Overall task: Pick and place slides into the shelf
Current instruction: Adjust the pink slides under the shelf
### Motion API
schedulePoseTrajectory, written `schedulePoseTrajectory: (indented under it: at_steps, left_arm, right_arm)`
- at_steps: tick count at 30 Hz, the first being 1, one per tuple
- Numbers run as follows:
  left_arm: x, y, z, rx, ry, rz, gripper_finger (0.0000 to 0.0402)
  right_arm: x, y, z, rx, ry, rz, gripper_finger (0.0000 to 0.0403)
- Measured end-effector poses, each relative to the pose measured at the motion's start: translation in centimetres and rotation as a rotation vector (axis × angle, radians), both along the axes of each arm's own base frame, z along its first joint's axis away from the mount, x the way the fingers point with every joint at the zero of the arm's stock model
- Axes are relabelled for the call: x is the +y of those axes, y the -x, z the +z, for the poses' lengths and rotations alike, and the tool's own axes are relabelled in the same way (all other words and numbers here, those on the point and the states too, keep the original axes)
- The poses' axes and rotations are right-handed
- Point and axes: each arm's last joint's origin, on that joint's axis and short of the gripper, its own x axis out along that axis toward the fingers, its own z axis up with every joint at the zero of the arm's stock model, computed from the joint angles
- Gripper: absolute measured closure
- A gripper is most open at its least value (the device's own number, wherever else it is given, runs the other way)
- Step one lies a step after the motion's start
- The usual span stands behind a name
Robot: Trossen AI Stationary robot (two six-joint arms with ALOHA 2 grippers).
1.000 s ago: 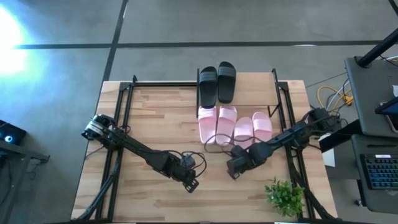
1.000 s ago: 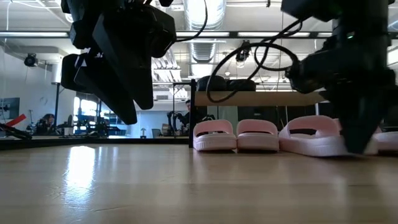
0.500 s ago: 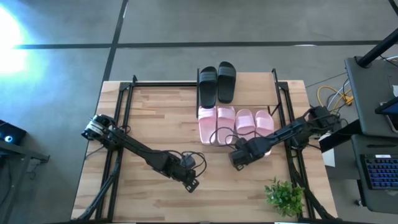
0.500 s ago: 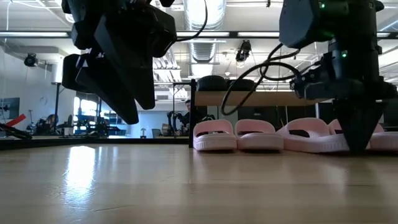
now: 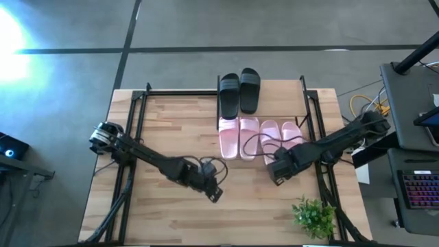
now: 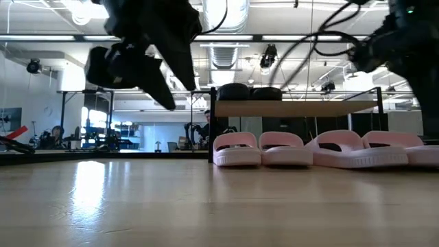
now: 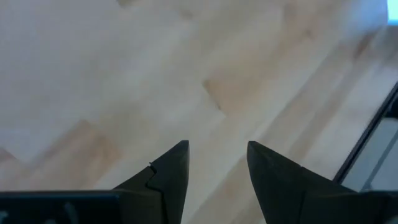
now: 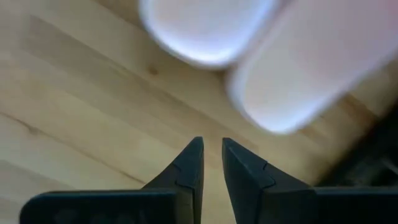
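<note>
Two black slides (image 5: 229, 95) (image 5: 250, 89) lie on top of the shelf, on its wooden plank (image 6: 295, 108). Several pink slides (image 5: 228, 136) (image 5: 269, 137) stand side by side on the tabletop under that plank, heels toward the near edge. My right gripper (image 5: 278, 175) hangs shut just near of the two right pink slides (image 8: 205, 31) (image 8: 317, 68), pointing down and clear of them. My left gripper (image 5: 214, 194) is open over bare wood left of centre, with nothing between its fingers (image 7: 217, 155).
A small potted plant (image 5: 314, 214) stands at the table's near right corner. Black frame bars (image 5: 140, 116) (image 5: 312, 110) run along both sides of the table. A desk with a keyboard (image 5: 418, 192) stands off the right edge. Bare wood lies between the arms.
My right gripper has pushed the two right pink slides toward the far edge until they line up with the other pair. It has then moved toward the right edge and risen clear. My left gripper has risen a little.
</note>
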Motion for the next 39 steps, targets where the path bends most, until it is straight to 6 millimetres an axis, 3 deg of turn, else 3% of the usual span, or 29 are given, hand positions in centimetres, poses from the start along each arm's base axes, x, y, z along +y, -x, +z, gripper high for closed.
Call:
schedulePoseTrajectory:
  at_steps: [3,8,16,20,24,31,39]
  left_arm:
    - [1.6,-0.1,0.4,-0.012,-0.001,0.039,0.0254]
    - [3.6,-0.5,0.8,-0.026,-0.035,0.058,0.0254]
    - [6.4,-0.2,-0.2,0.070,-0.057,0.135,0.0254]
    - [7.8,0.8,-1.7,0.138,-0.044,0.180,0.0254]
    - [8.8,1.5,-2.0,0.110,0.000,0.189,0.0254]
    - [10.9,2.4,-2.9,-0.095,0.100,0.270,0.0254]
    - [12.4,4.2,-4.8,-0.084,0.143,0.385,0.0254]
  right_arm:
    - [-0.4,1.3,-0.3,0.049,-0.055,-0.018,0.0351]
    - [-0.8,3.1,-2.8,0.149,-0.080,-0.039,0.0351]
    - [-1.3,3.9,-5.4,0.118,-0.036,-0.025,0.0351]
    - [-1.6,4.6,-5.2,0.178,-0.001,-0.026,0.0351]
    - [-1.9,5.2,-4.4,0.176,0.031,-0.031,0.0351]
    - [-3.7,5.0,-3.5,0.094,0.086,-0.207,0.0351]
    - [-5.9,4.5,-3.5,0.095,0.126,-0.375,0.0342]
